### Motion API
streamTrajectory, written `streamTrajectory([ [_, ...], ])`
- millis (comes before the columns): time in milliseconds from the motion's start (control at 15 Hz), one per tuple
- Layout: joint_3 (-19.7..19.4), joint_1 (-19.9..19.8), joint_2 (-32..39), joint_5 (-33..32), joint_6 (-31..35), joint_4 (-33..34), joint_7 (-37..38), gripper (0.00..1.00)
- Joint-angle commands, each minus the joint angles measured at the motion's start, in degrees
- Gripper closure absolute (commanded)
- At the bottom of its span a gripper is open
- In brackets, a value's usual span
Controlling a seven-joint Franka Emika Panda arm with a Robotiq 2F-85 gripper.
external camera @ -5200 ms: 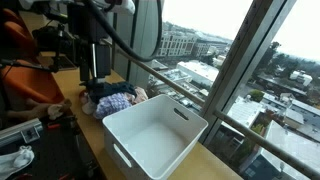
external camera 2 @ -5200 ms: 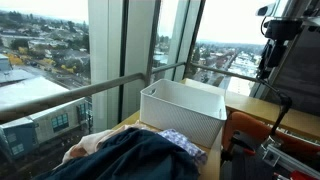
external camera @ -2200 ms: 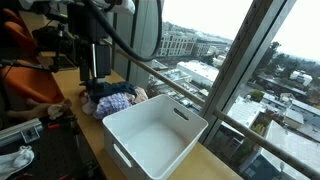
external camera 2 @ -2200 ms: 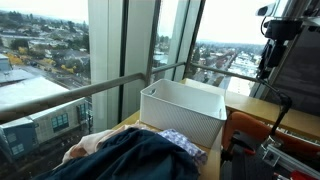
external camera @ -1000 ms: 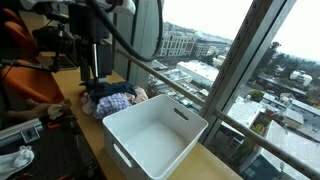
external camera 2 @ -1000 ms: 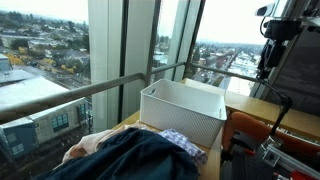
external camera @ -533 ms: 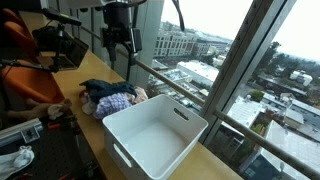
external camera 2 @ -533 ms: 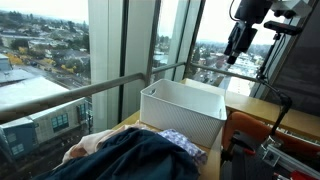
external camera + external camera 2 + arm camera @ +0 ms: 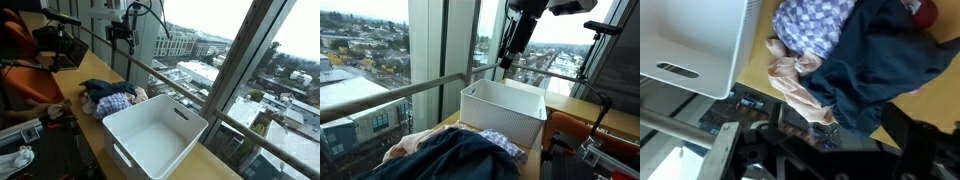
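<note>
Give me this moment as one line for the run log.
gripper: open, empty | position: high over clothes pile | white bin: empty, beside clothes | contact: none

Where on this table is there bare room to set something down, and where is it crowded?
The white bin is empty inside. The table is bare beyond the clothes pile and in a strip along the bin's side. Crowded: the pile sits right beside the bin, and cables and gear lie on the separate black surface beside the table.
</note>
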Motion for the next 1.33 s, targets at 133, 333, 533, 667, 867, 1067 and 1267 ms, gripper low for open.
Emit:
streamTrajectory([
  [133, 3.3, 1.7, 5.1, 1.3, 2.9, 0.2, -0.7, 0.00],
  [333, 3.7, 1.6, 7.8, 0.3, 7.1, -2.6, -1.6, 0.00],
  [533, 4.0, 1.8, 12.2, -0.4, 11.5, -4.6, -2.3, 0.00],
  [667, 4.4, 2.2, 15.1, -1.2, 13.7, -5.7, -2.3, 0.00],
  [867, 4.7, 2.9, 19.2, -2.8, 16.2, -6.6, -2.0, 0.05],
  [1067, 4.1, 3.2, 21.5, -5.2, 17.5, -6.9, -2.0, 0.31],
  [1267, 3.2, 2.8, 21.3, -7.8, 17.5, -7.3, -2.2, 0.54],
])
